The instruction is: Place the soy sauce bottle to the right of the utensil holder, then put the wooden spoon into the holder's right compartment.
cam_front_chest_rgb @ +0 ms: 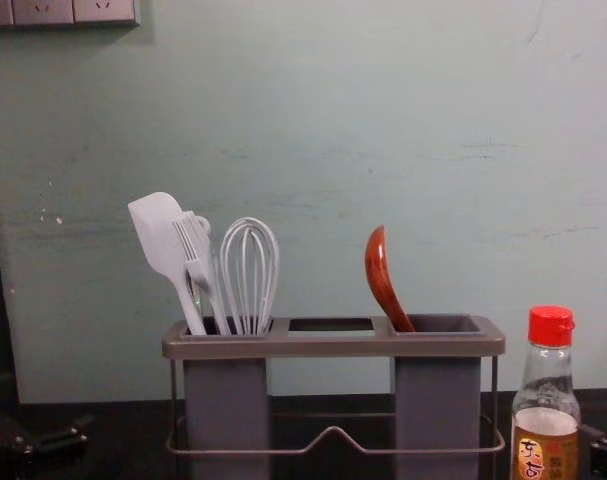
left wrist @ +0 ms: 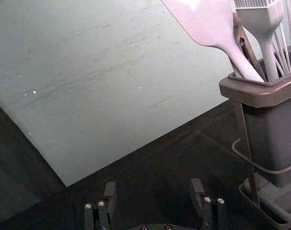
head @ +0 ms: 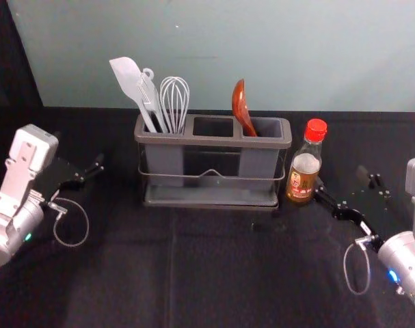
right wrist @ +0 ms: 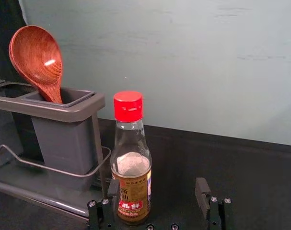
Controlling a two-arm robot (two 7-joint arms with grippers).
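My left gripper (head: pixel 80 171) is left of the utensil holder (head: pixel 212 197), open in its wrist view (left wrist: pixel 153 194). Beside the soy sauce bottle, on its right, is my right gripper (head: pixel 345 183); its wrist view shows it (right wrist: pixel 158 192) open, one finger overlapping the bottle's lower side and nothing between the fingers. The red-capped soy sauce bottle (head: pixel 304 168) stands upright just right of the holder. The wooden spoon (head: pixel 241 108) rests bowl-up in the holder's right compartment (cam_front_chest_rgb: pixel 438 400), its bowl tilted left. Whether a finger touches the bottle cannot be told.
A white spatula (cam_front_chest_rgb: pixel 163 240), a brush (cam_front_chest_rgb: pixel 198 262) and a whisk (cam_front_chest_rgb: pixel 249 270) stand in the left compartment. Behind the black-covered table (head: pixel 214 273) rises a pale wall (head: pixel 214 41), with sockets (cam_front_chest_rgb: pixel 43 10) high on the left.
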